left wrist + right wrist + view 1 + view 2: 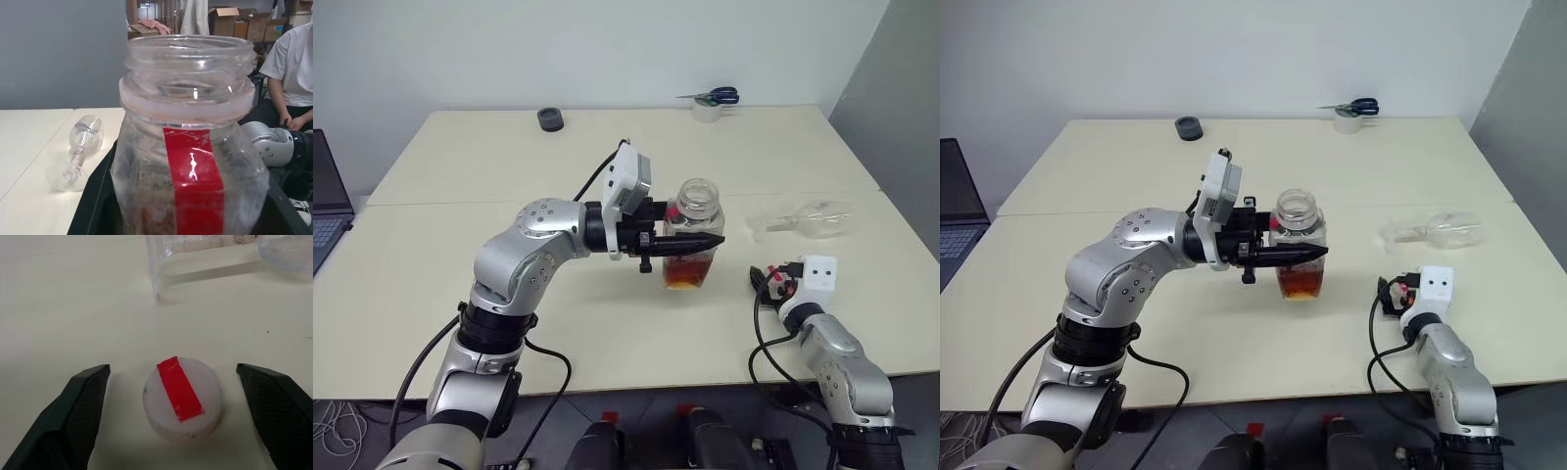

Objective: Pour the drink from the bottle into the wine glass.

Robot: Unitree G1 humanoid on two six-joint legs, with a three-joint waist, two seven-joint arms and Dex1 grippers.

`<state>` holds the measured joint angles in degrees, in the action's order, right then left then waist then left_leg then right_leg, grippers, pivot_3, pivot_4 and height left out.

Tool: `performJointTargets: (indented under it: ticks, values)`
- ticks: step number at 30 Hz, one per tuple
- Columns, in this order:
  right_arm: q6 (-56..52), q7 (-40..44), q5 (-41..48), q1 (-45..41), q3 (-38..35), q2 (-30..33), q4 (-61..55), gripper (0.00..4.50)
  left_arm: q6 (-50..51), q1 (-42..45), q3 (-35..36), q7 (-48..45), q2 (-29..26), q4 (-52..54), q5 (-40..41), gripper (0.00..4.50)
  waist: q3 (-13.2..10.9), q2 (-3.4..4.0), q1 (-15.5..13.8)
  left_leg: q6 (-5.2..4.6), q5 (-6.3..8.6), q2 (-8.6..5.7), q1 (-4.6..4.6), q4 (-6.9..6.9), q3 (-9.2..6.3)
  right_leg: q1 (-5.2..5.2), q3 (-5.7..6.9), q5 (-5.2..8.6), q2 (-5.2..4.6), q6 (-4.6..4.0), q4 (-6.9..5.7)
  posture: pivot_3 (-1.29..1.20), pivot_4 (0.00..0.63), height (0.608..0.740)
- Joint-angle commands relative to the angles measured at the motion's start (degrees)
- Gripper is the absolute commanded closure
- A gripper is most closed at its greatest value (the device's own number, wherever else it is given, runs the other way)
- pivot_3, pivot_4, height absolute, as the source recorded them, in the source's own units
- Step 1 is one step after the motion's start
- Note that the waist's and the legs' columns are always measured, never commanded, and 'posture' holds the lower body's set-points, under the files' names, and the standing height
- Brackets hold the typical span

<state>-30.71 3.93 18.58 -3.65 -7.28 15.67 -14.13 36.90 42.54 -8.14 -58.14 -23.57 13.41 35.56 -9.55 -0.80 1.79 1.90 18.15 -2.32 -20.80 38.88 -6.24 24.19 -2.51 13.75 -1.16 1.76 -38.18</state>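
Observation:
My left gripper [705,236] is shut on the bottle [693,233], holding it upright above the table with its wide mouth uncapped. The amber drink [686,275] fills only the bottom of the bottle, whose red label strip [193,176] faces the left wrist camera. The wine glass [808,219] lies on its side on the table to the right of the bottle, empty. My right gripper [172,366] is low at the table near the front right, open. The white cap [181,399] with a red strip rests on the table between its fingers, untouched.
A tape roll [707,111] and scissors [715,96] lie at the far edge of the table, and a small black object [550,118] sits at the far left. A laptop [325,196] is at the left. A seated person [293,63] is beyond the table.

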Motion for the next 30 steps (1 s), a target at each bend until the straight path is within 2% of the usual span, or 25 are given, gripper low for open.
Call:
performJointTargets:
  ticks: [1, 4, 7, 8, 11, 15, 19, 23, 30]
  values:
    - [3.84, 5.68, -2.29, -0.11, 0.98, 4.68, -6.09, 0.04, -1.04, 1.54, 0.9, -0.02, 0.19, 1.14, 0.54, 2.68, -0.02, 0.04, 0.01, 0.0, 0.0, 0.0, -0.01, 0.0, -0.01, 0.0, 0.01, 0.0, 0.0, 0.0, 0.0, 0.0, 0.15, 0.74]
    - [6.01, 15.69, 1.93, -0.32, 0.47, 10.57, -14.08, 0.04, -1.46, 1.06, 1.47, 0.67, -0.32, 1.08, -0.18, 2.68, -0.02, 0.04, 0.01, -0.01, 0.0, -0.01, -0.01, 0.0, 0.01, -0.02, 0.02, 0.0, 0.0, 0.01, 0.04, 0.0, 0.15, 0.74]
    - [2.71, 24.78, 12.31, -0.7, -1.06, 15.42, -22.57, 0.04, -2.17, 0.98, 2.45, 2.24, -0.53, 0.46, -1.23, 2.68, -0.02, 0.03, 0.01, -0.02, 0.01, 0.02, -0.01, -0.02, -0.07, -0.07, 0.08, 0.0, 0.02, 0.02, 0.1, 0.0, 0.15, 0.74]
    - [-0.5, 27.01, 18.41, -2.79, -2.25, 17.51, -24.95, 0.04, -2.82, 1.23, 3.14, 3.51, -0.7, -0.48, -2.18, 2.68, -0.02, 0.03, 0.03, -0.02, 0.01, 0.03, 0.0, -0.02, -0.11, -0.1, 0.12, 0.0, 0.02, 0.02, 0.11, 0.0, 0.15, 0.74]
    - [-9.05, 28.27, 33.31, -13.42, -4.26, 21.88, -25.49, 0.04, -5.23, 2.82, 6.6, 8.79, -0.72, -4.46, -4.98, 2.68, -0.03, 0.02, 0.16, -0.04, 0.02, 0.03, 0.04, 0.03, -0.07, -0.11, 0.06, -0.01, 0.01, 0.03, 0.09, 0.0, 0.15, 0.74]
    - [-16.06, 27.99, 42.34, -24.74, -2.79, 23.89, -20.52, 0.04, -12.06, 4.94, 10.08, 19.77, -1.56, -12.95, -13.86, 2.68, -0.03, 0.01, -0.15, -0.22, 0.11, 0.04, 0.03, 0.04, -0.17, -0.12, 0.14, -0.02, 0.0, 0.01, 0.12, 0.0, 0.15, 0.74]
    - [-16.17, 31.36, 40.54, -29.9, 1.66, 23.26, -16.96, 0.04, -19.16, 5.66, 13.55, 33.78, -1.98, -21.45, -23.23, 2.68, -0.02, -0.01, -0.26, -0.02, 0.01, 0.0, -0.08, -0.05, -0.19, -0.05, 0.16, -0.03, -0.23, 0.0, 0.23, 0.0, 0.15, 0.74]
    - [-15.3, 31.96, 38.42, -32.57, 4.33, 21.05, -14.83, 0.04, -21.45, 3.65, 16.37, 45.46, -1.82, -24.12, -29.58, 2.68, -0.04, -0.04, -0.32, -0.01, 0.01, -0.04, -0.26, -0.04, -0.13, 0.13, 0.16, -0.04, -0.39, 0.03, 0.3, 0.0, 0.15, 0.74]
    - [-13.62, 33.54, 35.3, -33.48, 7.03, 17.43, -13.55, 0.04, -27.99, -4.24, 22.17, 54.63, 1.38, -27.36, -30.09, 2.68, -0.03, -0.05, -0.51, 0.0, 0.02, -0.07, -0.31, -0.04, -0.15, 0.21, 0.17, -0.04, -0.48, 0.03, 0.26, 0.0, 0.15, 0.74]
